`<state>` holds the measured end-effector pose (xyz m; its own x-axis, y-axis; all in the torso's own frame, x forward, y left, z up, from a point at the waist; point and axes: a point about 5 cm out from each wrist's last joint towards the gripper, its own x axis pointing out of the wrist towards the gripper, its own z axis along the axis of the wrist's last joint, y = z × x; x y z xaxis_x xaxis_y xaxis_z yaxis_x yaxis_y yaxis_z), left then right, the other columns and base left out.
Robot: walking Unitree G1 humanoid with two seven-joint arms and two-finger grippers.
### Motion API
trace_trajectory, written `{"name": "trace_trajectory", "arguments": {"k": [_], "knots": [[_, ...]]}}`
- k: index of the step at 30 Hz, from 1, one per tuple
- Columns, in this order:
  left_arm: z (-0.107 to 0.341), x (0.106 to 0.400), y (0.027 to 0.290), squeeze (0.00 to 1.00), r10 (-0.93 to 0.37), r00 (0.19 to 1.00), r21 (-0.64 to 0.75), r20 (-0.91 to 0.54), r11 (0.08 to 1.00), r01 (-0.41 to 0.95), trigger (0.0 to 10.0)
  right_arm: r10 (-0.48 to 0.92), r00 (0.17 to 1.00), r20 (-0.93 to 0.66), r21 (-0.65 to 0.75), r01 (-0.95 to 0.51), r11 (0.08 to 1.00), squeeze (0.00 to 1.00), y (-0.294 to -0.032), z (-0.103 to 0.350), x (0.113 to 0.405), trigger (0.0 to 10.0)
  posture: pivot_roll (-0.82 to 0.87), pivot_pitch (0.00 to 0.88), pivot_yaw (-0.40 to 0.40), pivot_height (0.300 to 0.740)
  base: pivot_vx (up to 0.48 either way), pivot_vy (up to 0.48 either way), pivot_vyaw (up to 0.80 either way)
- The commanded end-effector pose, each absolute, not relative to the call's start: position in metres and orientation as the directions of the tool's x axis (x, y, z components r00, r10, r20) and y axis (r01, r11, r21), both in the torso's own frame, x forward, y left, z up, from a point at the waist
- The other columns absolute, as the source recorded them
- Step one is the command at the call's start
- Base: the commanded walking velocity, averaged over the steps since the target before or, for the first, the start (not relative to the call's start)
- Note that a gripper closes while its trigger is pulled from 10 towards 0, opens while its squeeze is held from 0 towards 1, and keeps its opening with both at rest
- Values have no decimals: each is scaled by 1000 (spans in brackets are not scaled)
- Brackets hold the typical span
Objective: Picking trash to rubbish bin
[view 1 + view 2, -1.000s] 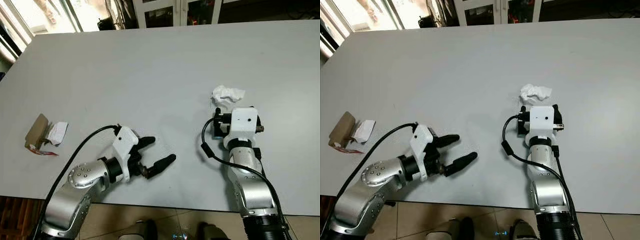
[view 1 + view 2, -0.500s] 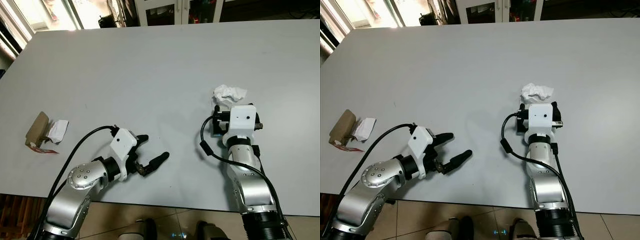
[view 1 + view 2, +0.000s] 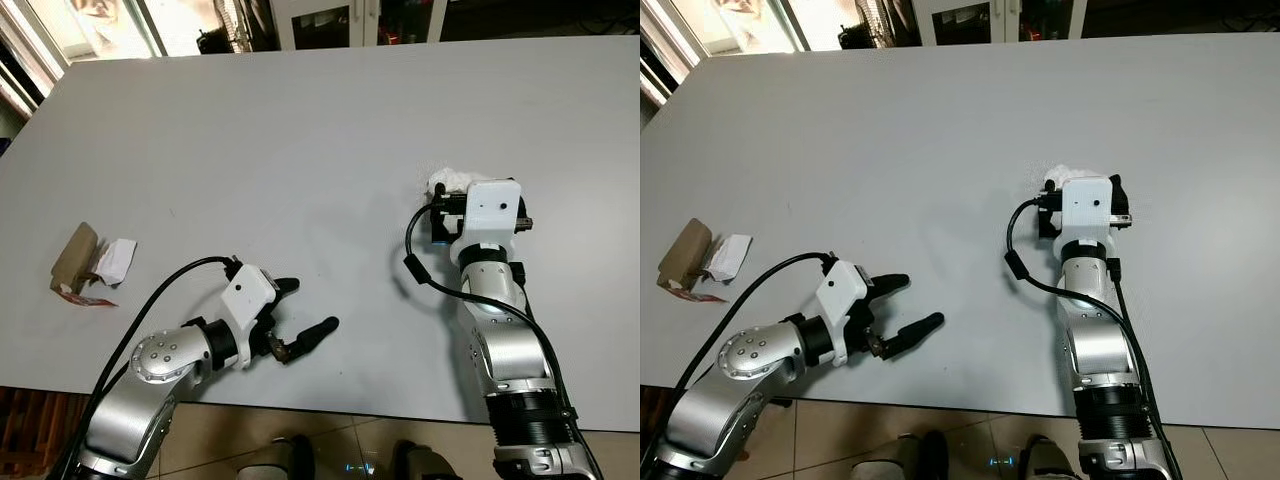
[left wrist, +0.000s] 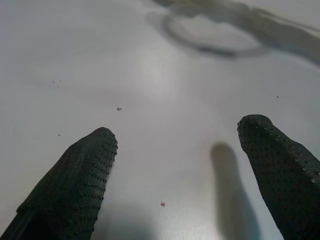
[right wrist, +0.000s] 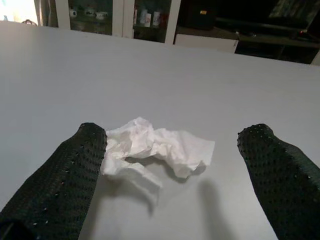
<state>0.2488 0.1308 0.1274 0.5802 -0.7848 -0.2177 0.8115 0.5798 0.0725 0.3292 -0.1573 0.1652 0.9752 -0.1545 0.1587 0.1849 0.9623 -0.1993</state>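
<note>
Reaches farther over crumpled tissue (image 5: 156, 150): right hand (image 5: 175, 165) wide open astride it, mostly hidden from head views; left hand (image 4: 185, 170) open, empty, well apart.

A grey table (image 3: 300, 150) fronts white glass-door cabinets (image 3: 350, 22) and tiled floor (image 3: 330, 440).

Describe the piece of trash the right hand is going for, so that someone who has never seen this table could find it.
On the grey table, look at the robot's right side, just ahead of the right hand. The tissue lies between its open fingers: a crumpled white wad, alone there, unlike the brown carton and paper scrap far off by the table's left edge.
</note>
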Motion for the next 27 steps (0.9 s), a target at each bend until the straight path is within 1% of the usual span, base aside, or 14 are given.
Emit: {"name": "trace_trajectory", "arguments": {"k": [1, 9, 13, 16, 18, 25, 27], "knots": [[127, 246, 134, 0, -783, 576, 92, -232, 572, 815, 10000, -146, 975, 168, -180, 176, 968, 0, -154, 168, 331, 10000, 102, 236, 126, 740, 0, 0, 0], [129, 247, 136, 0, -781, 577, 98, -239, 571, 815, 10000, -122, 979, 166, -156, 149, 977, 0, -146, 173, 345, 10000, 111, 240, 135, 740, 0, 0, 0], [129, 246, 137, 0, -779, 580, 98, -240, 575, 812, 10000, -102, 990, 100, -114, 113, 987, 0, -144, 168, 357, 10000, 123, 247, 136, 740, 0, 0, 0], [129, 245, 137, 0, -777, 581, 98, -241, 576, 811, 10000, -104, 991, 80, -104, 112, 988, 0, -145, 165, 360, 10000, 127, 249, 135, 740, 0, 0, 0], [129, 244, 138, 0, -773, 587, 95, -241, 583, 807, 10000, -113, 993, 24, -67, 114, 991, 0, -147, 159, 366, 10000, 131, 253, 135, 740, 0, 0, 0], [129, 243, 137, 0, -770, 591, 93, -240, 588, 804, 10000, -102, 994, -35, -36, 101, 994, 0, -153, 152, 374, 10000, 137, 258, 134, 740, 0, 0, 0], [129, 243, 136, 0, -769, 593, 93, -239, 590, 802, 10000, -86, 993, -82, -12, 86, 996, 0, -155, 144, 376, 10000, 138, 258, 134, 740, 0, 0, 0]]}}
